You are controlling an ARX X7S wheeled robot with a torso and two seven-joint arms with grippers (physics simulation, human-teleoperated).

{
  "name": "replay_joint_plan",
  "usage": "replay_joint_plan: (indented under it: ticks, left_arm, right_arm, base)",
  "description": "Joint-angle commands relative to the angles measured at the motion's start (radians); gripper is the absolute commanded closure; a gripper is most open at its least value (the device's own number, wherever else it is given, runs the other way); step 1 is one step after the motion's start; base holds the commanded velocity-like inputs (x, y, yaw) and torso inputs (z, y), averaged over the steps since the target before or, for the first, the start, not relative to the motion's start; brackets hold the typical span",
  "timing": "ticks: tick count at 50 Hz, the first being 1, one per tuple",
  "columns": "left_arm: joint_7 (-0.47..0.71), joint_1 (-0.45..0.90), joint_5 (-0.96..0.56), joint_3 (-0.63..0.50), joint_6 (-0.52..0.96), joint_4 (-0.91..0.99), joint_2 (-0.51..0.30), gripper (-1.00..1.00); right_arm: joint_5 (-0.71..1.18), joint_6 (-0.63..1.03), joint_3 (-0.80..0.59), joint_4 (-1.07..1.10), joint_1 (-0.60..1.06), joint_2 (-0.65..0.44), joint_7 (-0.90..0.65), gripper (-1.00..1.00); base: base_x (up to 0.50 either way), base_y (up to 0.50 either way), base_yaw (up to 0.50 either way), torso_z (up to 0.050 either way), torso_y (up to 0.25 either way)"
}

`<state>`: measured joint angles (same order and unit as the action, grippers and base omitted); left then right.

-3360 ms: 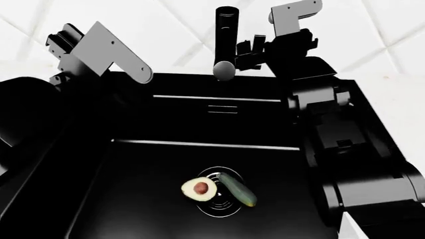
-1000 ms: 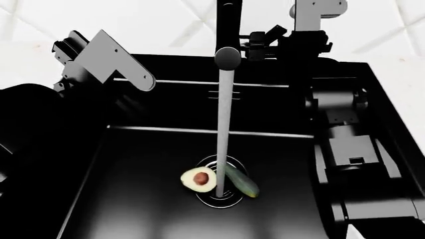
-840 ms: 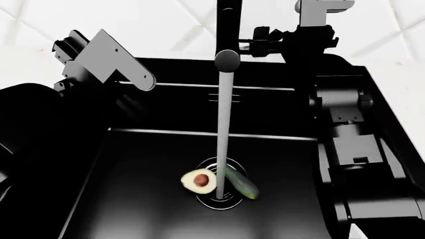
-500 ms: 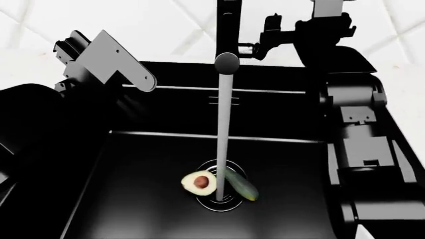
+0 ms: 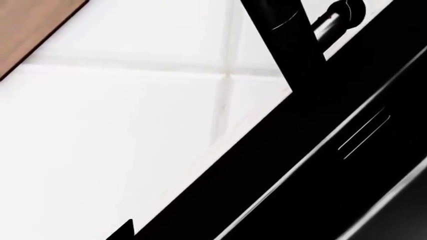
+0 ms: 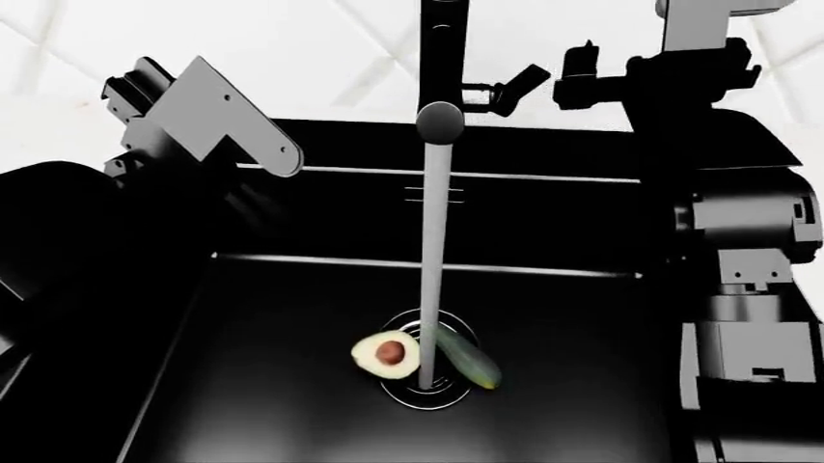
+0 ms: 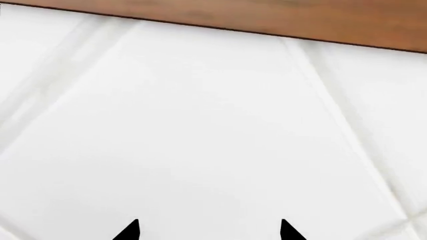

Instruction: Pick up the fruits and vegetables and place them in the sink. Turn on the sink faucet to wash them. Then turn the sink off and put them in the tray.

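Water runs from the tall black column faucet (image 6: 439,58) into the matte-black sink (image 6: 284,386)
Halved avocado (image 6: 386,353) and dark-green zucchini (image 6: 466,357) lie slightly apart on the drain; right gripper (image 7: 209,231) tips stand apart, left gripper's state seemingly hidden

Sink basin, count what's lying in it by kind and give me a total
Avocado halves: 1, the halved avocado beside the drain
Long green vegetables: 1, the zucchini lying next to it
Total: 2, both in the sink where the faucet stream lands
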<state>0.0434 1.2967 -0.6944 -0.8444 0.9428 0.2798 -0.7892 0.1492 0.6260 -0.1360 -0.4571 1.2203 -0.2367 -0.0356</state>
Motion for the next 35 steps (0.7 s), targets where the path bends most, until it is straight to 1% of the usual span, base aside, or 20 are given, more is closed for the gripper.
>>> replay_joint_plan:
  ticks: [1,6,14,28,35]
  left_arm:
    - [0.001,0.001,0.002,0.0,-0.002,-0.002,0.001,-1.0]
    - [0.003,0.001,0.001,0.0,0.0,0.0,0.0,-1.0]
    - [0.002,0.0,0.003,-0.002,-0.003,-0.002,0.002,-1.0]
    - [-0.001,-0.002,0.007,-0.008,-0.008,-0.005,0.006,-1.0]
    - [-0.002,-0.003,0.01,-0.01,-0.012,-0.007,0.006,-1.0]
  right_arm:
    - [0.0,0.115,0.007,0.132,-0.058,-0.042,-0.026,-1.0]
    - [-0.008,0.14,-0.015,0.089,-0.053,-0.037,-0.025,-1.0]
    - [-0.014,0.114,-0.018,0.011,-0.04,-0.028,-0.034,-1.0]
    - [-0.023,-0.027,-0.025,-0.189,0.016,0.01,-0.039,-1.0]
    - [-0.031,-0.124,-0.048,-0.343,0.07,0.048,-0.015,-1.0]
  base:
    - [0.0,0.0,0.0,0.0,0.0]
    - [0.0,0.0,0.0,0.0,0.0]
    - [0.0,0.0,0.0,0.0,0.0]
    - [0.0,0.0,0.0,0.0,0.0]
    - [0.0,0.0,0.0,0.0,0.0]
